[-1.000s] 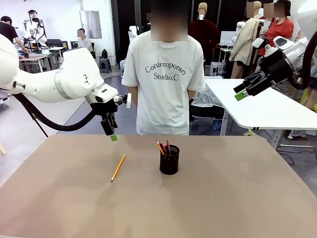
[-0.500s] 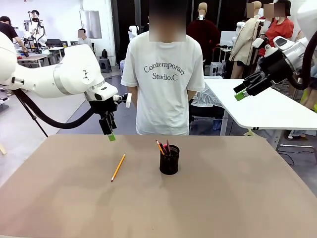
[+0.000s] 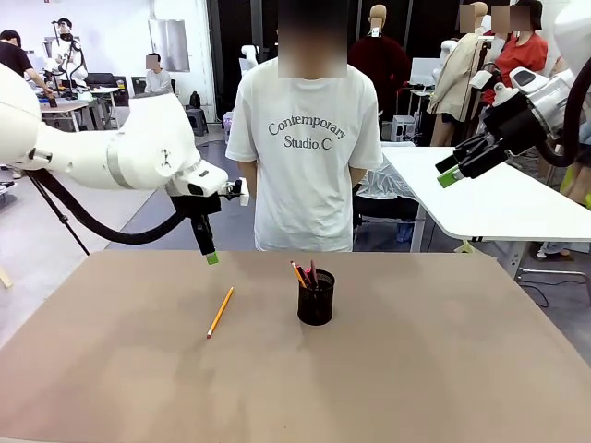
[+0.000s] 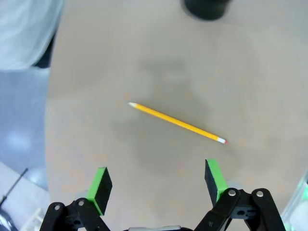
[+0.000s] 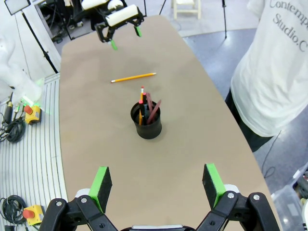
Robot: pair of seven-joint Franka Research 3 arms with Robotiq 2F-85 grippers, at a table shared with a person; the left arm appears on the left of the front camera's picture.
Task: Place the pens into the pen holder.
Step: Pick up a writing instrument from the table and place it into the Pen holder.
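My left claw [image 4: 158, 180] hangs wide open, empty, above the thin yellow-orange pencil [image 4: 177, 123] on the tan table [image 3: 416, 369]. My right claw [image 5: 156, 185], raised aside, is also open and empty.

Desk [image 3: 416, 369]: tan matte top, rounded far corners. Two items rest directly on it.

Item 1: yellow pencil [image 4: 176, 122], lying flat and alone, just ahead of the left fingers [image 4: 102, 183]. It spans the gap between them, with the eraser end nearer one pad and the point nearer the other.

Item 2: pen holder [image 5: 147, 120], upright, ahead of the right fingers [image 5: 212, 183] and centred between them. The pencil lies farther beyond it, apart.
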